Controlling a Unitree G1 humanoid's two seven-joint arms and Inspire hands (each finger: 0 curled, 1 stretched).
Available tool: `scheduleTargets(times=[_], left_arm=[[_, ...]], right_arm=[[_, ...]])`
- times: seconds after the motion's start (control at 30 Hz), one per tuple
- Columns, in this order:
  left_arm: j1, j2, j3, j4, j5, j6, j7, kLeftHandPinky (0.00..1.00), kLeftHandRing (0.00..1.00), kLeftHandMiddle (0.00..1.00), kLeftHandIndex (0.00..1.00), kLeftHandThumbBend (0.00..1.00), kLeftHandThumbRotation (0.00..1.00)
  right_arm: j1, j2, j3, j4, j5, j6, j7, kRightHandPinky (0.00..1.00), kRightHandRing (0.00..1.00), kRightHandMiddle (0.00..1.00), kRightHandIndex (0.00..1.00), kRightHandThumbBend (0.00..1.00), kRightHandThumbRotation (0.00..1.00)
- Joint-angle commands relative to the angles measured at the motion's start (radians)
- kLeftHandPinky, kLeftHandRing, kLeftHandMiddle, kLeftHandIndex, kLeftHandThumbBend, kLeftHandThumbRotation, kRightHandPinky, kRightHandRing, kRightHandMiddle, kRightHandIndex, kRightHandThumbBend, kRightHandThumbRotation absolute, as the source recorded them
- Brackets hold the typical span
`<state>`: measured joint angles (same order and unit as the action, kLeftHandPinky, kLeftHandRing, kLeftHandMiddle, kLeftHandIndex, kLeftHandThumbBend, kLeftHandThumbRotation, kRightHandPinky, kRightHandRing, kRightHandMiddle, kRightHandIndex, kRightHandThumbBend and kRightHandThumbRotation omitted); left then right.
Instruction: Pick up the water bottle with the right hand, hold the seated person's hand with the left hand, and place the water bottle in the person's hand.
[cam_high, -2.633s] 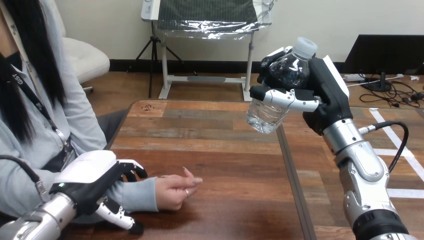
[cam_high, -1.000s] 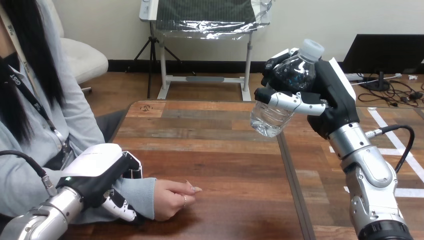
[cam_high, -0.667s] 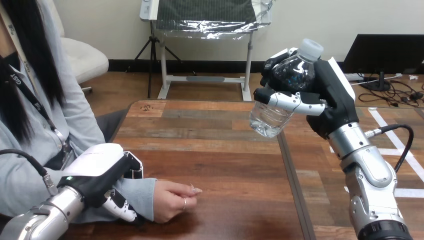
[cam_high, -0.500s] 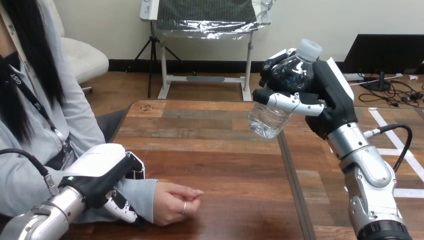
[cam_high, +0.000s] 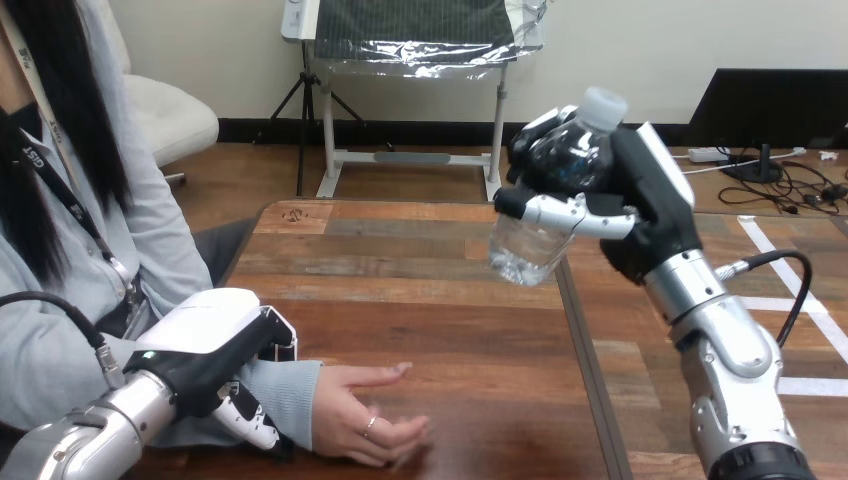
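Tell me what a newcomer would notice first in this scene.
The right hand grips a clear water bottle, tilted, high above the table at the view's centre right. At lower left, the left hand is clasped round the person's wrist, and the person's hand lies open on the wood.

I see a clear water bottle (cam_high: 527, 243) with a white cap. My right hand (cam_high: 650, 205) and left hand (cam_high: 205, 340) are black with white shells, and the table (cam_high: 430, 300) is streaky brown wood.
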<state>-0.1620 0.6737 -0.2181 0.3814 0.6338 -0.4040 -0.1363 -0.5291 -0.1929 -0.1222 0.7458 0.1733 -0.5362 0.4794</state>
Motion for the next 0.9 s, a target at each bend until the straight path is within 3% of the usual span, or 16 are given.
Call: scheduleTargets(times=[0.0, 0.33, 0.53, 0.87], left_arm=[[-0.06, 0.0, 0.016, -0.084, -0.013, 0.004, 0.0, 0.19, 0.25, 0.31, 0.29, 0.89, 0.0], [-0.096, -0.012, 0.007, -0.108, 0.009, 0.037, -0.015, 0.2, 0.26, 0.32, 0.3, 0.91, 0.0], [-0.126, -0.022, 0.0, -0.096, 0.012, 0.02, -0.007, 0.21, 0.26, 0.33, 0.31, 0.92, 0.01], [-0.18, -0.04, -0.01, -0.087, 0.004, -0.003, -0.016, 0.22, 0.28, 0.34, 0.33, 0.91, 0.02]], right_arm=[[-0.082, 0.017, 0.001, 0.021, 0.001, -0.038, -0.001, 0.28, 0.34, 0.43, 0.45, 0.75, 0.0], [-0.089, 0.033, 0.011, 0.05, -0.014, -0.058, -0.005, 0.28, 0.35, 0.43, 0.45, 0.76, 0.0], [-0.094, 0.043, 0.013, 0.067, -0.01, -0.065, 0.009, 0.28, 0.35, 0.43, 0.45, 0.76, 0.0], [-0.098, 0.059, 0.024, 0.089, -0.029, -0.07, -0.008, 0.28, 0.35, 0.43, 0.45, 0.78, 0.0]])
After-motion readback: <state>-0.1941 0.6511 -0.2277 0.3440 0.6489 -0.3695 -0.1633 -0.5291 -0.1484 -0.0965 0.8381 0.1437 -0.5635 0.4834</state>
